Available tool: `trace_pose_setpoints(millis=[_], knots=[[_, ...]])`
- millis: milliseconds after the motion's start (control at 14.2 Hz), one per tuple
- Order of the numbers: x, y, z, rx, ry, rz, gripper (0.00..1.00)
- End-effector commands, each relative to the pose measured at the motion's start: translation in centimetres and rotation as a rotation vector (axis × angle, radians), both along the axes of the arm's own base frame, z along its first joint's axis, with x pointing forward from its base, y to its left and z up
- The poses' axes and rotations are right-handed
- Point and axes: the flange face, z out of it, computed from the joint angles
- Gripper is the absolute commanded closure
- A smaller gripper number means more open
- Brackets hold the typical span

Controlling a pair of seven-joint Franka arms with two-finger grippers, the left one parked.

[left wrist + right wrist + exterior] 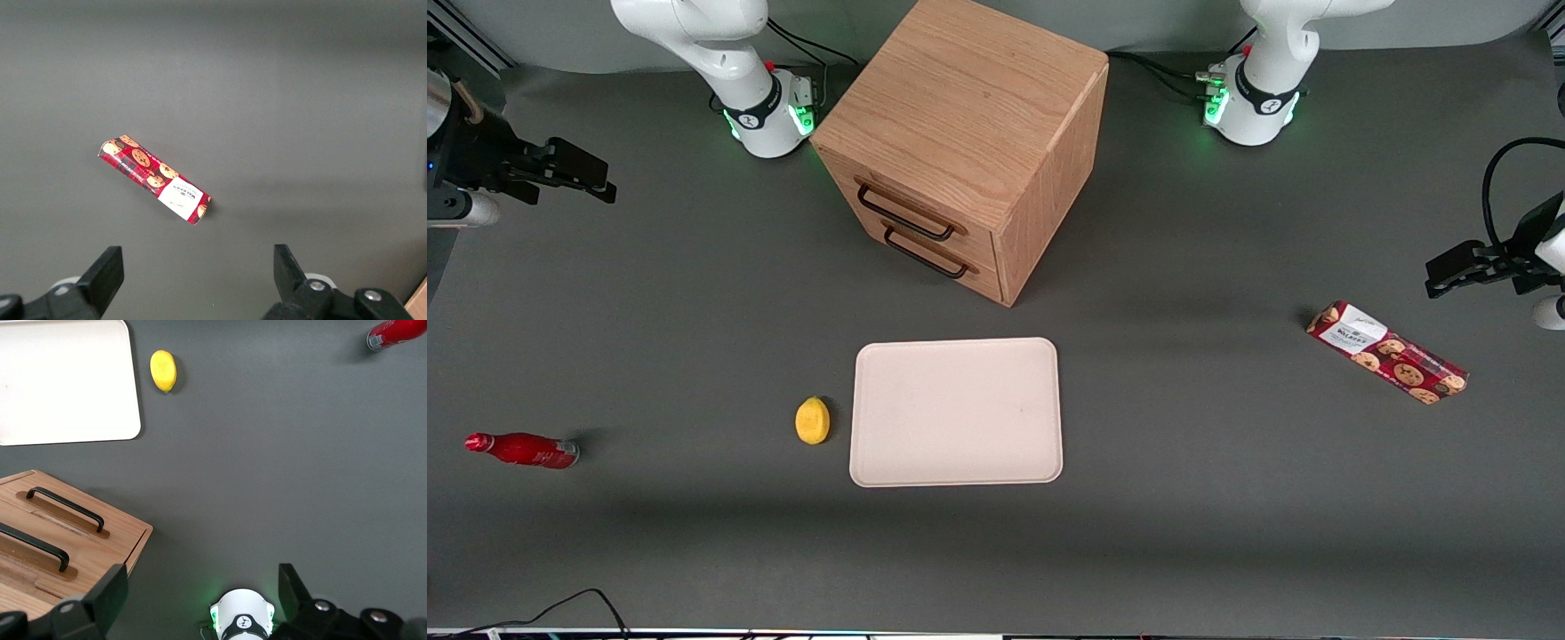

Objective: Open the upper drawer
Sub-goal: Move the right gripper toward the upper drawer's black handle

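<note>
The oak cabinet (969, 116) stands at the table's middle, its front turned toward the working arm's end. The upper drawer (925, 206) is shut flush, with its long black bar handle (905, 212) above the lower drawer's matching handle (925, 254). In the right wrist view the upper drawer's handle (35, 549) and the lower one (67, 510) both show. My right gripper (591, 176) hovers high at the working arm's end, well apart from the cabinet. Its two black fingers (110, 593) stand wide apart with nothing between them; the gripper (200, 600) is open.
A cream tray (957, 412) lies nearer the front camera than the cabinet, with a yellow lemon (812, 420) beside it. A red bottle (523, 450) lies toward the working arm's end. A red cookie box (1387, 352) lies toward the parked arm's end.
</note>
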Motion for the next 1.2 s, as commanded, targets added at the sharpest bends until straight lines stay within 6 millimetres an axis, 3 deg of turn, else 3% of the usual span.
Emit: trace_pose_setpoints(millis=[0, 282, 493, 775, 986, 1127], knots=[[0.0, -0.6, 0.6, 0.002, -0.014, -0.032, 0.0], [0.9, 0.5, -0.4, 0.072, 0.007, 0.007, 0.0], [0.9, 3.1, -0.8, 0.193, 0.004, 0.316, 0.0], [0.4, 13.0, -4.2, 0.294, 0.063, 0.806, 0.0], [-0.7, 20.0, -6.8, 0.351, 0.106, 0.96, 0.0], [-0.4, 22.9, -9.3, 0.384, 0.104, 1.021, 0.0]])
